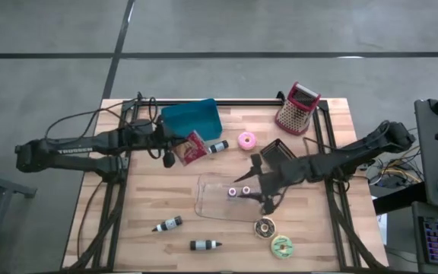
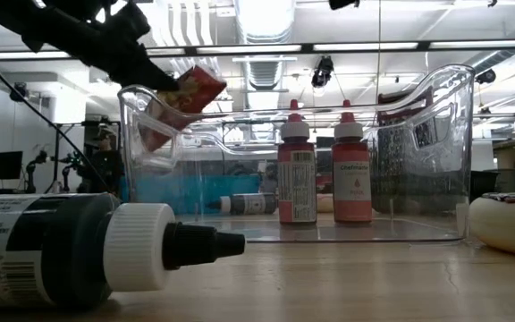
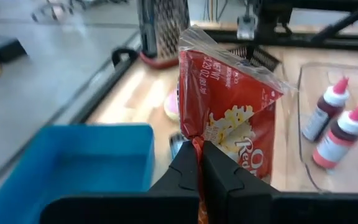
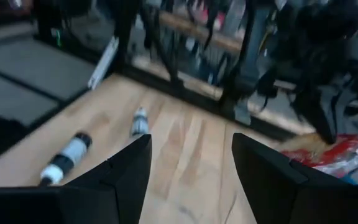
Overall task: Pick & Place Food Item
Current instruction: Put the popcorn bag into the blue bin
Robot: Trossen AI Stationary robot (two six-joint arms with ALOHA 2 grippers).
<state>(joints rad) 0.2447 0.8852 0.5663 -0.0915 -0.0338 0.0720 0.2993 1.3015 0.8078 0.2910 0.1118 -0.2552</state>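
Observation:
A red popcorn bag (image 1: pixel 193 148) in clear wrap hangs in the air just in front of the blue bin (image 1: pixel 191 119), at the table's far left. My left gripper (image 1: pixel 176 154) is shut on it. In the low view the bag (image 2: pixel 184 100) is well above the tabletop. My right gripper (image 1: pixel 251 181) hovers open over the right end of the clear plastic container (image 1: pixel 213 204), with nothing between its fingers (image 4: pixel 124 171). Two red bottles (image 1: pixel 240 191) stand upright inside that container. My left gripper pinches a narrow gathered edge of the bag (image 3: pixel 196 147) between its two fingers. The fingers come nearly level from the table's left side. The bag sticks out ahead of the fingers, tilted, and is lifted clear of the table and the bin.
A metal grater with a red rim (image 1: pixel 296 108) and a black basket (image 1: pixel 278 150) stand at the far right, with a pink donut (image 1: pixel 247 140) between them and the bin. Two donuts (image 1: pixel 265 227) (image 1: pixel 283 246) and two dark bottles (image 1: pixel 168 224) (image 1: pixel 205 244) lie near the front edge.

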